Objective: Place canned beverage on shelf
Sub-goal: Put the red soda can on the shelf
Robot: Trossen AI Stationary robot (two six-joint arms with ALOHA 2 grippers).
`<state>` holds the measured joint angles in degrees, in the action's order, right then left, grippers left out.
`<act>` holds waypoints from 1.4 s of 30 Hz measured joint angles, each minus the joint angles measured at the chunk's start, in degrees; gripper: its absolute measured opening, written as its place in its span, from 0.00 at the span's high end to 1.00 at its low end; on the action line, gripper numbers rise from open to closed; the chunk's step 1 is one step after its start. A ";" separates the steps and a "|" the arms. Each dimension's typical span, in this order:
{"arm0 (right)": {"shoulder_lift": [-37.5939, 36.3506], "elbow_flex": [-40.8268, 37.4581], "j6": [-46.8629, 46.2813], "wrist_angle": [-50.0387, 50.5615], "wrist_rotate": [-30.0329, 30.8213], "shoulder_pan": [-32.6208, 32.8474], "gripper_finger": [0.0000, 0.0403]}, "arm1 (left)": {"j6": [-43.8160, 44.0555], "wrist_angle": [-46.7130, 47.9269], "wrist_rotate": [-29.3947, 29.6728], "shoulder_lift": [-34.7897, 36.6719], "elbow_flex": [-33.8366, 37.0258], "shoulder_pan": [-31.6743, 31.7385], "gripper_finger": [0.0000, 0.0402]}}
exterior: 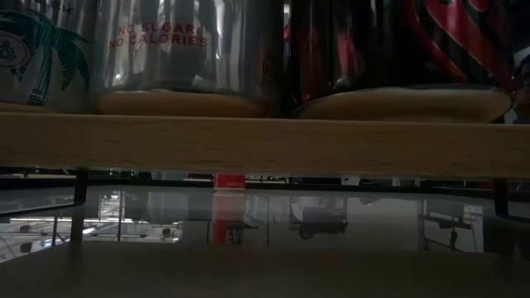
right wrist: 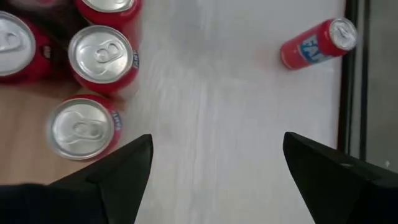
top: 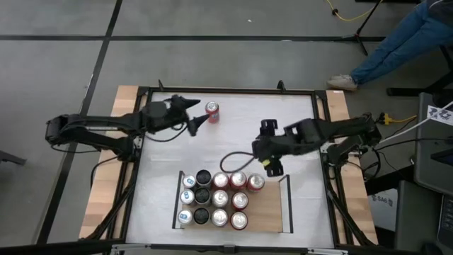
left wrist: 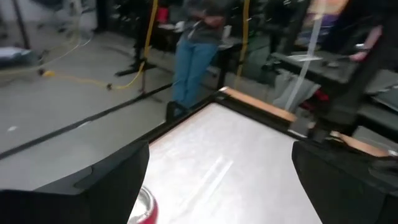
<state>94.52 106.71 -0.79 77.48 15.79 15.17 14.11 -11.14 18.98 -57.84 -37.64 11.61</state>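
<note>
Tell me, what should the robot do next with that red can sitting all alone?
Probably tilt the open left gripper down and lower it over the lone red can. That can stands on the white table well below its fingertips, not yet held, away from the shelf.

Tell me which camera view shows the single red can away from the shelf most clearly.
The right wrist view: the red can shows whole, top and printed side. The high view shows it small, beside the open left hand. The left wrist view catches only its rim; the low view shows a red strip.
</note>
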 joint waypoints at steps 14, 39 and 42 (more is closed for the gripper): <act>-0.76 -7.80 11.87 -8.13 -12.59 -13.65 0.13 | 4.71 8.67 -0.13 -23.72 -14.91 9.36 0.03; -0.75 -8.04 17.08 -10.34 -15.43 -17.45 0.13 | 15.56 32.16 2.53 -32.20 -26.41 11.66 0.03; -0.75 -8.04 17.72 -10.33 -15.45 -17.45 0.13 | 15.85 32.16 1.89 -32.20 -26.41 11.67 0.03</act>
<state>93.78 98.67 16.93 67.16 0.34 -2.28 29.97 21.03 20.86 -90.04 -64.05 23.28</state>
